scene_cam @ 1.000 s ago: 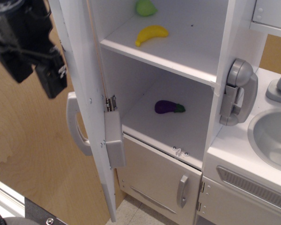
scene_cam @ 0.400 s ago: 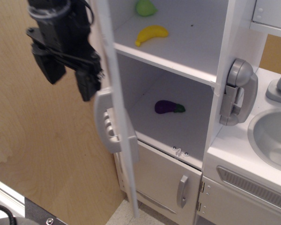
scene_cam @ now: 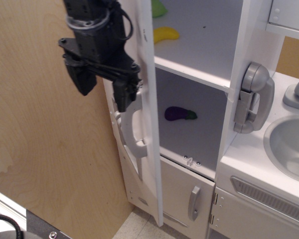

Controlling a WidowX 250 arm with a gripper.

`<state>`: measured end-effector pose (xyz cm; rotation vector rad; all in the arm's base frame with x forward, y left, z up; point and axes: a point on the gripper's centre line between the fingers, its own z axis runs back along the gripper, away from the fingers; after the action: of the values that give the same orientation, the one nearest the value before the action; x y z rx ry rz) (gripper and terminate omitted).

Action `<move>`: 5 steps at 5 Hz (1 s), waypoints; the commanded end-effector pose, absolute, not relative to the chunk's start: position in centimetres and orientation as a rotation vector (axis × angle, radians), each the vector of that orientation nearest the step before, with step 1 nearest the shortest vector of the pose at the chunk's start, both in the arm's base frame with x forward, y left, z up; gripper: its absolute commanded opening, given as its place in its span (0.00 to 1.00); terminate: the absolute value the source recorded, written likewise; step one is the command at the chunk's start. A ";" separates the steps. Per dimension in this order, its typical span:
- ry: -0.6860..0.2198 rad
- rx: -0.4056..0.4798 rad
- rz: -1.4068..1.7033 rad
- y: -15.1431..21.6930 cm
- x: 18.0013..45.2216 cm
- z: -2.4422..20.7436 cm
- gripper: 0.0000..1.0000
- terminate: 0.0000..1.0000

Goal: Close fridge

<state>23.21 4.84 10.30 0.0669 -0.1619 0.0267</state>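
Tool [scene_cam: 103,82], black, two fingers spread apart with nothing between them; the right finger tip lies against or just off the outer face of the fridge door [scene_cam: 148,114], right above the long grey handle [scene_cam: 132,129] — contact itself is hard to confirm at this angle. Fridge stands right of the tool; its door is partly swung in, seen nearly edge-on, with the cabinet still open to the right of the door edge. Risk one: the finger sits close to the handle, so a push that drifts downward could snag on it and twist the door or the tool instead of driving it shut. Risk two: the contact is near the door's free edge; if the tool slides off that edge it could run into the opening and get pinched against the shelf [scene_cam: 189,69]. Inside, right of the door: banana [scene_cam: 166,35] and a green item [scene_cam: 158,7] on the upper shelf, eggplant [scene_cam: 180,114] lower down, all set well back, unlikely to block closure. Farther right, grey toy phone [scene_cam: 253,97] and sink basin [scene_cam: 289,144], clear of the swing.
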 end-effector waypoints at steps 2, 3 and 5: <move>-0.242 0.067 0.073 5.8 27.7 11.9 1.00 0.00; -0.261 0.055 0.085 5.9 28.7 12.5 1.00 0.00; -0.266 0.026 0.140 6.1 31.3 13.3 1.00 0.00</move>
<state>30.80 5.71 11.82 0.0156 -0.2177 0.1385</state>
